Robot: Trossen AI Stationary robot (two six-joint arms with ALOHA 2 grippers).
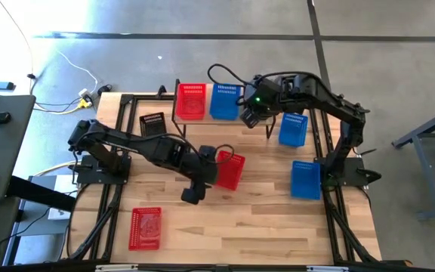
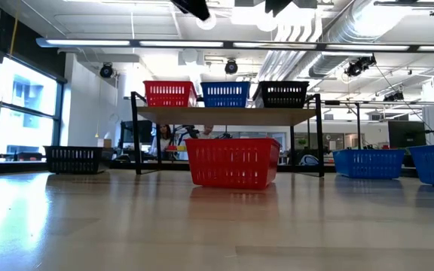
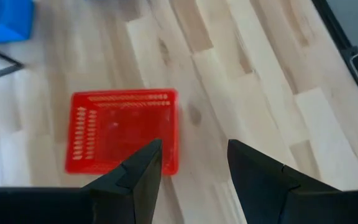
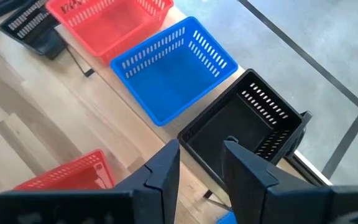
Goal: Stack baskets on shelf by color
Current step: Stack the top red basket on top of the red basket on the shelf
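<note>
- The shelf [image 2: 292, 115] stood at the back of the worktop [image 1: 263, 227], carrying three baskets in a row: the left shelf basket [image 1: 191, 100], the middle shelf basket [image 1: 223, 100] and the right shelf basket [image 2: 283, 94]
- The right gripper [image 4: 201, 146] hung above the right shelf basket
- The side basket [image 1: 153, 123] sat on the worktop just left of the shelf
- The centre basket [image 1: 229, 168] lay in front of the shelf, below the left gripper [image 3: 191, 146]
- The rear right basket [image 1: 293, 128] and the front right basket [image 1: 305, 179] lay one behind the other
- The front-left basket [image 1: 145, 227] lay well apart
</note>
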